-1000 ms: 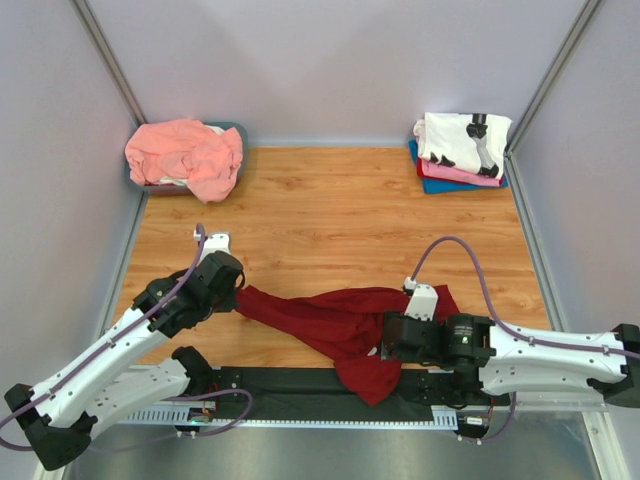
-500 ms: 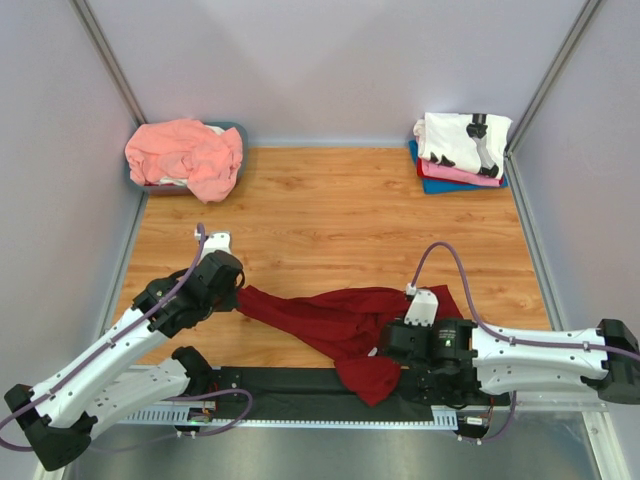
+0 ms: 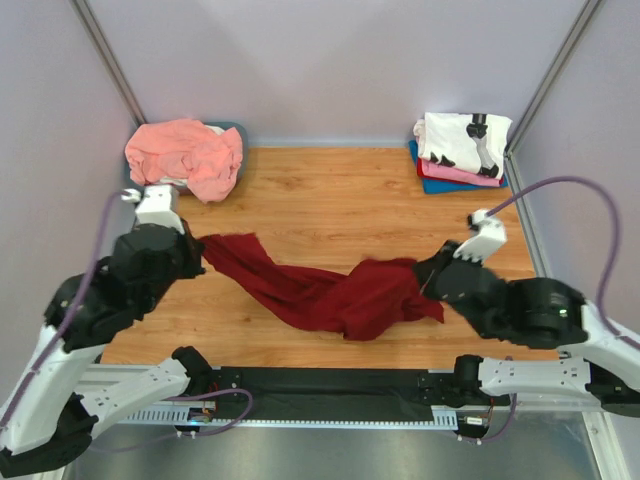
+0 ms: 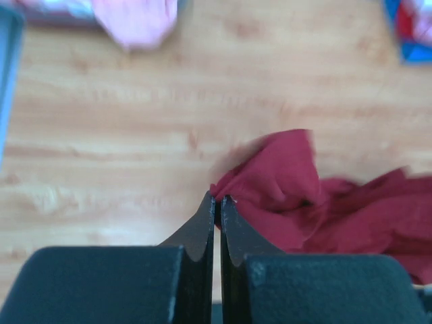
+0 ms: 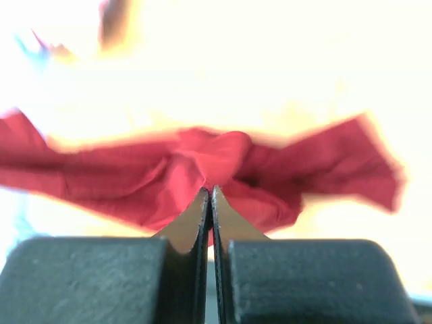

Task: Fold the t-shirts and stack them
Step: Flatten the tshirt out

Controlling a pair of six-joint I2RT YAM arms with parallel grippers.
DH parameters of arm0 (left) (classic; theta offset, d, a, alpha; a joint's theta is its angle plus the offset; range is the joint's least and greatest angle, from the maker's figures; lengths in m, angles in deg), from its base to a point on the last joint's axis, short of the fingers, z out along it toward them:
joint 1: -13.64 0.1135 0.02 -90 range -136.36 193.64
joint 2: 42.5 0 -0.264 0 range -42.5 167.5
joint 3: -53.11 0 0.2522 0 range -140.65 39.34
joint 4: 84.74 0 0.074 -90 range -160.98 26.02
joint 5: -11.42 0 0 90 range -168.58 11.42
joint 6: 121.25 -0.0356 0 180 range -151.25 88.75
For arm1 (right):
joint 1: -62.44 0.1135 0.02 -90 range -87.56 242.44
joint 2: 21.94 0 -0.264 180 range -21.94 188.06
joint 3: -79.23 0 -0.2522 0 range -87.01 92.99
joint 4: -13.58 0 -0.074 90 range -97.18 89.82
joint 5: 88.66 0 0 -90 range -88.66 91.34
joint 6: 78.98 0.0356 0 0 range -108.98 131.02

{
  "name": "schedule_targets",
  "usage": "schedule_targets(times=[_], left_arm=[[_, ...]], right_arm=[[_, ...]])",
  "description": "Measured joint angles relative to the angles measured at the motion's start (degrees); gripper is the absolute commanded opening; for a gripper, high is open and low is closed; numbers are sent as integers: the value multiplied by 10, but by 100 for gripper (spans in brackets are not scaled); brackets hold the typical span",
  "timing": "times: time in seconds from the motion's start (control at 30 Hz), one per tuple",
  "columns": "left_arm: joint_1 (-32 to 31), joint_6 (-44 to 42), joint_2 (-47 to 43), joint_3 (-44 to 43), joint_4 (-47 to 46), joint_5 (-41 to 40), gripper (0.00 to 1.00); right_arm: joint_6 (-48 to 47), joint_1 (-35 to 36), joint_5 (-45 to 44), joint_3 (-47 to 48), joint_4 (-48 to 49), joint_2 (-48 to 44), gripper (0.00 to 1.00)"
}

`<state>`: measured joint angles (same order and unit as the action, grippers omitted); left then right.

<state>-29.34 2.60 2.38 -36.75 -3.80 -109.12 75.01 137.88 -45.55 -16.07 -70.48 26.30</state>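
Red shirt (image 3: 330, 295) hangs as a twisted band across the near half of the table (image 3: 350, 200), strung between the two arms. The top view alone shows both ends at once: the left gripper (image 3: 198, 257) pinches the band's left end, the right gripper (image 3: 432, 277) its right end, and the middle sags low; whether it touches the wood cannot be told from there. That view hides the jaws themselves. The left wrist view supplies them: the fingers (image 4: 202, 229) stand pressed together with a fold of red cloth caught at their tips, the rest trailing off to the right above the boards. The right wrist view, washed out by glare and blurred, shows its fingers likewise closed on a bunched knot of the cloth, red spreading to both sides. Only the top view shows the rest clearly: a salmon shirt (image 3: 185, 155) heaped over a blue-grey bin (image 3: 238, 130) in the back left corner, and in the back right corner a folded stack, white shirt (image 3: 460, 140) with black print on top, pink shirt (image 3: 455, 173) under it, blue shirt (image 3: 440, 186) lowest. In the left wrist view these are mere blurs at the upper corners.
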Motion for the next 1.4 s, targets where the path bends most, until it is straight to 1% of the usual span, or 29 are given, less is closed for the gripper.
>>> schedule_targets(times=[0.1, 0.17, 0.23, 0.3, 0.4, 0.5, 0.63, 0.67, 0.73, 0.83, 0.9, 1.0, 1.13, 1.27, 1.33, 1.4], left_arm=[[0, -33, 19, -132, 10, -30, 0], [0, -51, 28, -198, 13, -45, 0], [0, -72, 36, -249, 11, -56, 0], [0, -92, 37, -275, 7, -60, 0], [0, -119, 38, -297, 3, -66, 0], [0, -139, 43, -321, 2, -73, 0], [0, -167, 41, -346, -18, -78, 0], [0, -175, 37, -346, -27, -78, 0], [0, -190, 28, -344, -43, -74, 0], [0, -220, 12, -333, -82, -59, 0], [0, -245, 10, -333, -116, -52, 0], [0, -286, 19, -343, -166, -44, 0], [0, -356, 28, -347, -265, -16, 0], [0, -410, 21, -347, -355, 25, 0], [0, -423, 17, -350, -379, 36, 0], [0, -431, 16, -359, -393, 39, 0]], right_arm=[[-62, -19, -70, 121, -21, 12, 0], [-101, -22, -105, 179, -36, 17, 0], [-144, -23, -139, 229, -38, 21, 0], [-188, -23, -167, 264, -35, 23, 0], [-250, -23, -203, 291, -16, 17, 0], [-319, -23, -235, 298, 24, -2, 0], [-424, -23, -254, 285, 111, -44, 0], [-461, -23, -254, 271, 150, -62, 0], [-531, -23, -250, 236, 225, -98, 0], [-651, -23, -218, 187, 357, -141, 0], [-723, -23, -188, 179, 428, -146, 0], [-819, -23, -127, 186, 526, -132, 0], [-911, -23, -29, 239, 598, -85, 0], [-964, -23, 61, 280, 631, -48, 0], [-980, -23, 83, 284, 640, -41, 0], [-995, -23, 68, 278, 657, -37, 0]])
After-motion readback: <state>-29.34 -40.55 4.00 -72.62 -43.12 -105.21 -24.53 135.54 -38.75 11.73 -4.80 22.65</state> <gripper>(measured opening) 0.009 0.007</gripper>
